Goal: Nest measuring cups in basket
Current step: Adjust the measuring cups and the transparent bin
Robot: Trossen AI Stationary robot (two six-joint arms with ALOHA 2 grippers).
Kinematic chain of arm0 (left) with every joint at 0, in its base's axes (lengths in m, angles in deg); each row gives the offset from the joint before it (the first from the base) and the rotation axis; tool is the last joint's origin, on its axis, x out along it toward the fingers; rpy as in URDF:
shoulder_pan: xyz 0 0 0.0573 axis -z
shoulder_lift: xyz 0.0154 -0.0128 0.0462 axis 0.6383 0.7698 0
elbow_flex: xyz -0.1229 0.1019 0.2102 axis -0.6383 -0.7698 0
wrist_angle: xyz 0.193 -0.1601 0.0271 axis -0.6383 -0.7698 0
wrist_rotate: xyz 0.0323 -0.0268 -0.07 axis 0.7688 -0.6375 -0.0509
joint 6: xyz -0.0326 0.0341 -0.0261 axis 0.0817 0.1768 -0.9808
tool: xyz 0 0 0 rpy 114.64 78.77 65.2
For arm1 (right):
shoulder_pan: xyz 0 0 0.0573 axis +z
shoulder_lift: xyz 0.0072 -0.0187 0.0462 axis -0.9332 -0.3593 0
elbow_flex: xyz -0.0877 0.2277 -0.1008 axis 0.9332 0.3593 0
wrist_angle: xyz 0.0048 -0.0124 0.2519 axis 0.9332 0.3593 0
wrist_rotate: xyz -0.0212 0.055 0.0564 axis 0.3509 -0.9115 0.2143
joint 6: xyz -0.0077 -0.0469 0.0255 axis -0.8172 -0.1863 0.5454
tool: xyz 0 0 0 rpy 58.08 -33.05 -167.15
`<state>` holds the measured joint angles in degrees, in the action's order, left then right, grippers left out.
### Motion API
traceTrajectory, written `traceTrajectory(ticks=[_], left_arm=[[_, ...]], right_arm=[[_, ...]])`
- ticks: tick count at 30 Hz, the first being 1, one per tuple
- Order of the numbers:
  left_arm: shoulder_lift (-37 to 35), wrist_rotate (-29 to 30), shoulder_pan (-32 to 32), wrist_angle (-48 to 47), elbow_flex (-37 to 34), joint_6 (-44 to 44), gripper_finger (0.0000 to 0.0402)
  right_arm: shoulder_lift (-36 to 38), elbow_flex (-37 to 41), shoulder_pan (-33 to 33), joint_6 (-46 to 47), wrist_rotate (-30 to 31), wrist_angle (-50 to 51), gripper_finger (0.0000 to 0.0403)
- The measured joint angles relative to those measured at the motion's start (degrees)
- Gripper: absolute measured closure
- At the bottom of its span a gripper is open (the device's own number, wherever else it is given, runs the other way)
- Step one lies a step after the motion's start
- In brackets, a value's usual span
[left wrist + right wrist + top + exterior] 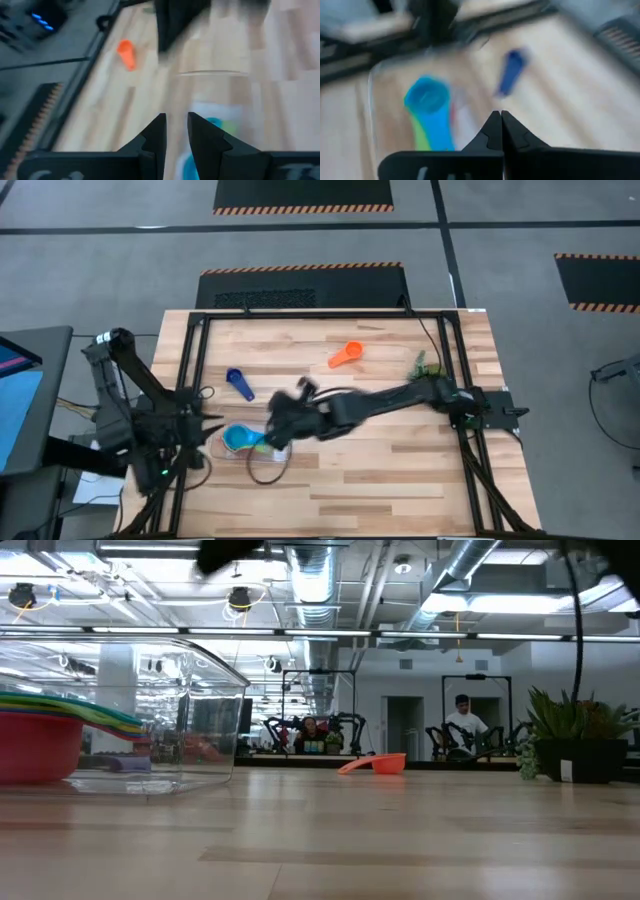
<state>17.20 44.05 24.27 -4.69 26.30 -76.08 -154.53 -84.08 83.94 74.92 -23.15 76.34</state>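
Right tool [283, 423] closed and empty above basket [268, 470] of nested measuring cups [238, 440].

The left hand [176, 131], fingers slightly parted, hovers over blurred blue-green cups [216, 125], perhaps nested; an orange cup [127, 53] lies well apart.

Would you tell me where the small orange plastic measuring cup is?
In the high view, the orange measuring cup lies alone, far from the basket, left of the small plant.

Nested cups [240, 441] in basket [268, 470], table's [400, 470] left.
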Motion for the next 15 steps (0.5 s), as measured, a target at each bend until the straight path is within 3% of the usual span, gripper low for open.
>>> traceTrajectory(ticks=[2,6,11,13,15], left_arm=[[0.00,-1.26,-4.31,0.05,0.00,4.53,0.0333],[-0.02,-10.58,-16.09,4.39,0.00,19.61,0.0342],[0.84,-28.97,-35.07,26.02,0.00,47.35,0.0392],[2.33,-37.22,-41.63,30.97,0.04,53.18,0.0398],[4.71,-42.39,-45.92,29.99,0.07,54.34,0.0400]], right_arm=[[5.95,-0.14,1.62,1.39,6.56,3.57,0.0399],[13.90,-0.26,6.13,5.76,20.32,13.07,0.0400],[19.84,-0.03,10.14,5.10,26.60,14.16,0.0397],[21.44,-0.30,11.40,3.49,28.23,14.07,0.0395],[21.85,-0.24,12.02,3.01,28.25,14.71,0.0396]])
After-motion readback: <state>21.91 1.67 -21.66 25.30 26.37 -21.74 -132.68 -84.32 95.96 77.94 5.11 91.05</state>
